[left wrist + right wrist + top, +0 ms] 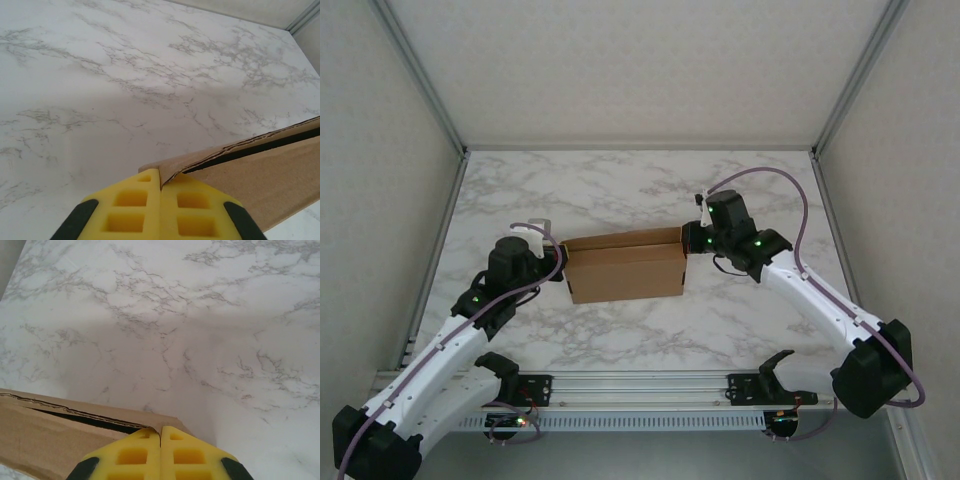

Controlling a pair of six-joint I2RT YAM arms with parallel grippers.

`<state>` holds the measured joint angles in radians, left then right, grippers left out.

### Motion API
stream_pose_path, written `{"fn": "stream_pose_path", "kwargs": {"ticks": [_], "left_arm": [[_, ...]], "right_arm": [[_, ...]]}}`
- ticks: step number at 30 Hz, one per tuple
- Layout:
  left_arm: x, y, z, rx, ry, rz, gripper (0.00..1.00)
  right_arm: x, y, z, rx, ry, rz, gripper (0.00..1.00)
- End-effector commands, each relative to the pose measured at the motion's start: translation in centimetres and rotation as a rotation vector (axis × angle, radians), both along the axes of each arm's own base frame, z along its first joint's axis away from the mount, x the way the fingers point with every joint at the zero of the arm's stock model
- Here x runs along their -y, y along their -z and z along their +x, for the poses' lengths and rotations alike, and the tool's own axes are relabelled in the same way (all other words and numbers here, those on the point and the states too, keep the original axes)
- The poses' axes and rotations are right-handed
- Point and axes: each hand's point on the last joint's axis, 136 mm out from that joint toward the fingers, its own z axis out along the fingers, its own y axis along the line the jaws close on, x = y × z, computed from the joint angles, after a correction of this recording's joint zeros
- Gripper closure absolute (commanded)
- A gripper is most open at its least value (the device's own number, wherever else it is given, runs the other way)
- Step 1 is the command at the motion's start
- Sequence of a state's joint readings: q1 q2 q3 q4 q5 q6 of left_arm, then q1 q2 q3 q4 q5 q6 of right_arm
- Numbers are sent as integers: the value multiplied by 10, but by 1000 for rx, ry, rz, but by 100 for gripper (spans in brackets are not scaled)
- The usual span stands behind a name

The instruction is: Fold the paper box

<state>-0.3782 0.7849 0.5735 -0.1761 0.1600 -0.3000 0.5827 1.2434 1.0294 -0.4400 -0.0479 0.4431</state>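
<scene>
You see the paper box (625, 265) near the middle of the marble table (620, 190), lying with its long side across the view, brown and plain. From above, the left gripper (556, 252) is at the left end of the box and the right gripper (688, 240) is at its right end, each touching the upper corner there.

In the left wrist view, the yellow fingers (130, 205) of the left gripper (160, 175) are pressed together, with no gap, just at the corner of the box (260, 170). A dark slit runs along the top edge of the cardboard.

In the right wrist view you find the same: the right gripper (160, 431) is closed, its tips against the corner of the box (45, 435).

You cannot tell whether a thin edge of cardboard is caught between the fingers on either side.
</scene>
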Motion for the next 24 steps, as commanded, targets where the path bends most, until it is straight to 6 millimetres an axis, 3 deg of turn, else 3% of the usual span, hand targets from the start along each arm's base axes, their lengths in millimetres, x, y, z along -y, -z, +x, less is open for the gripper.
{"fn": "stream_pose_path", "kwargs": {"ticks": [1,11,24], "left_arm": [[-5,13,-5,-42,-30,2,100],[-4,14,-6,-44,-30,-1,100],[0,14,-8,-43,-32,-9,100]], "right_arm": [[16,29,-16,-138,69,-93,100],[28,43,-27,-117,130,-87,100],[25,47,-30,-179,198,-76,100]]}}
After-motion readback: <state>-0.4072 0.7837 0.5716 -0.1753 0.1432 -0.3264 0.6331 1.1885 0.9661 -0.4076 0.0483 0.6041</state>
